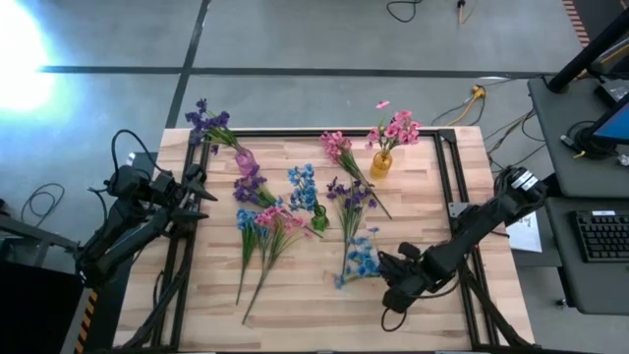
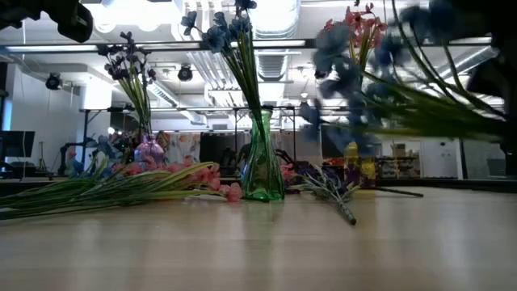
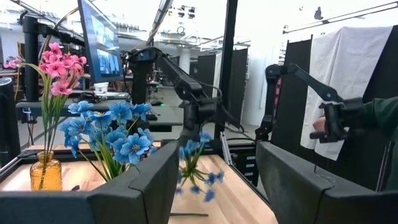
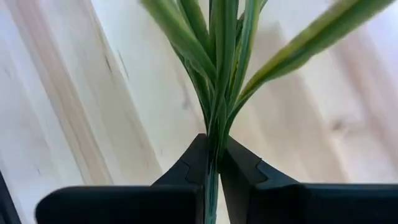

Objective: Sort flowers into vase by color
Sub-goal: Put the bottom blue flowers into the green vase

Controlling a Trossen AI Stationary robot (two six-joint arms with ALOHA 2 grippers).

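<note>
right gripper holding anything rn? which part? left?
Right gripper is shut on the blue-blossomed artificial sprig, pinched at its thin green stem. Left gripper is open, holding nothing.

keyboard [image 1: 601,237], monitor [image 3: 99,40], floor cables [image 1: 470,99]

Lighting: you have bright, even overhead light; ceiling lamps [image 2: 275,16] blow out white in the low view. Glare: a strong white patch [image 1: 20,59] sits on the floor at the high view's left edge. Shadows: soft on the table [image 1: 314,295]. Blur: the blue flowers [image 2: 355,73] near your low camera are smeared; stems [image 4: 217,74] in the right wrist view are soft.
</note>
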